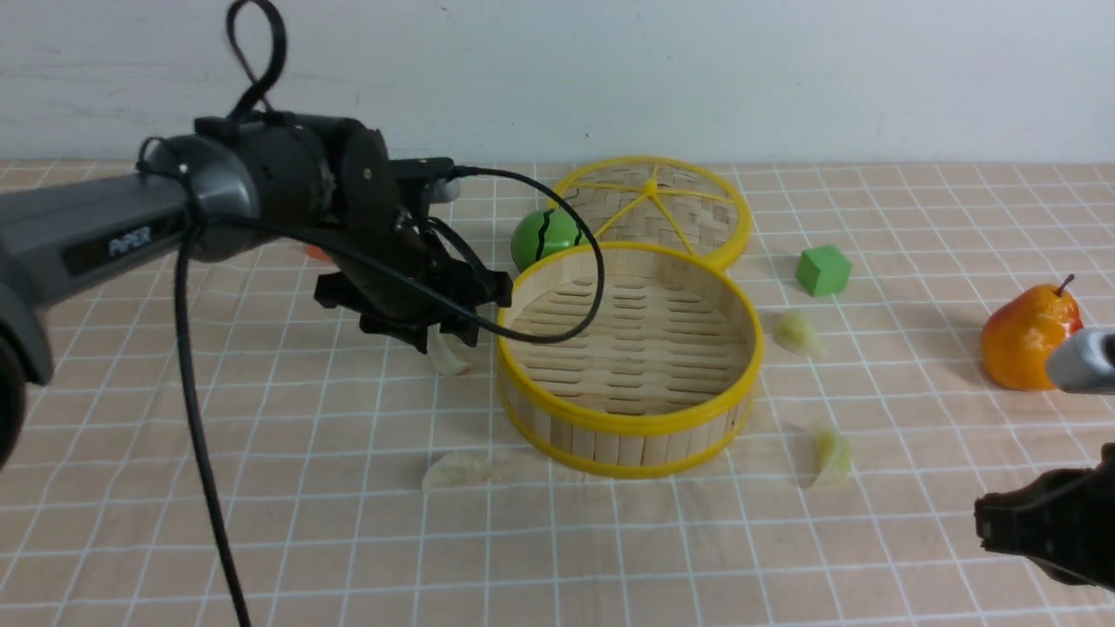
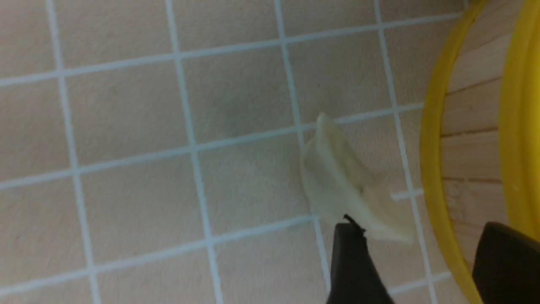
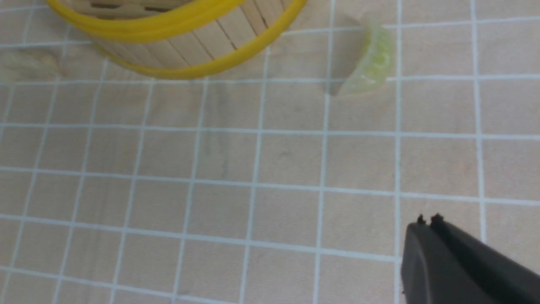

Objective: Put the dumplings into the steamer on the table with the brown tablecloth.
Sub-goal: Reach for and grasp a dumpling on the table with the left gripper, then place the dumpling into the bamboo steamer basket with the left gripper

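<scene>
You had a peach-brown cloth [image 1: 287, 505] ruled with a thin white grid over the whole bench. The steamer [image 1: 610, 448] showed pale wooden slats between yellow rims. Toward the far edge, the lid [image 1: 697, 218] was tan weave with yellow spokes. The ball [image 1: 544, 239] was green with a black wavy stripe, the cube [image 1: 823, 270] plain green. By the right edge, the pear [image 1: 1028, 335] was orange flushed red. Two dumplings [image 1: 457, 470] looked whitish, two pale green.

One word can be read: "PiPER", in pale letters on a dark strip [image 1: 122, 246] along the grey link of the left arm [image 1: 52, 261], seen in the front view. The letters are small and slightly blurred, slanting with the arm.
</scene>
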